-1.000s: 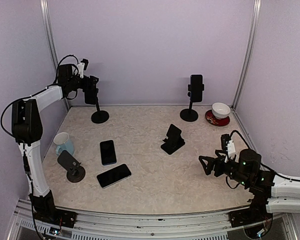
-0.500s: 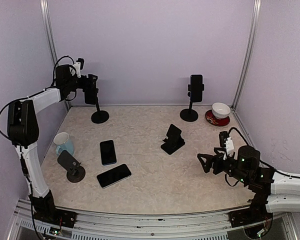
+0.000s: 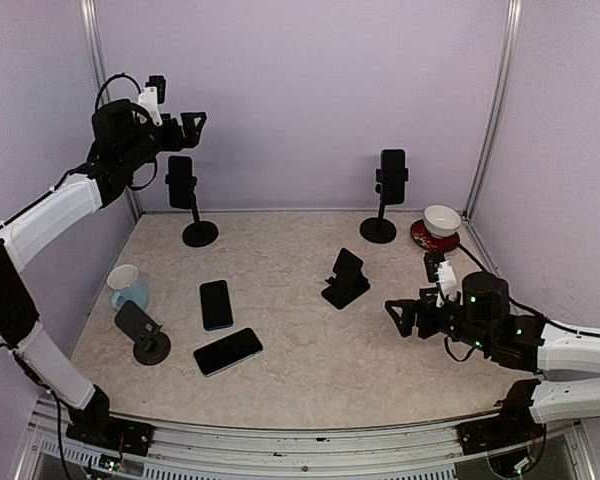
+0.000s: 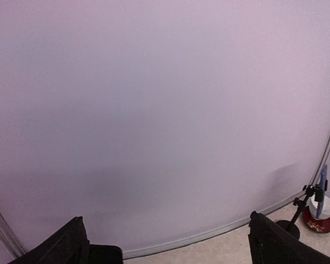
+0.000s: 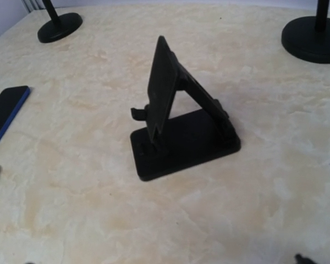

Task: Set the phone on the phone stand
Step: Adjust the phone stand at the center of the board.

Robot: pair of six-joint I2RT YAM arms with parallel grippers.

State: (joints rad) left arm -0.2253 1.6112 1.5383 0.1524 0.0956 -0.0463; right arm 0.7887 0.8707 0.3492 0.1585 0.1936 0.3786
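A black phone is clamped upright on the left pole stand at the back. My left gripper is open and empty, up above and clear of it. In the left wrist view its fingers frame the purple wall, with a dark edge low between them. Two phones lie flat on the table: a blue-edged one and a black one. A folding stand stands empty mid-table and fills the right wrist view. My right gripper is open and empty, low, right of it.
A second pole stand at the back right holds a phone. A white bowl on a red saucer sits beside it. A blue mug and a small round stand are at the left.
My left gripper has let go of the phone on the left pole stand and risen above it. My right gripper has moved left toward the folding stand.
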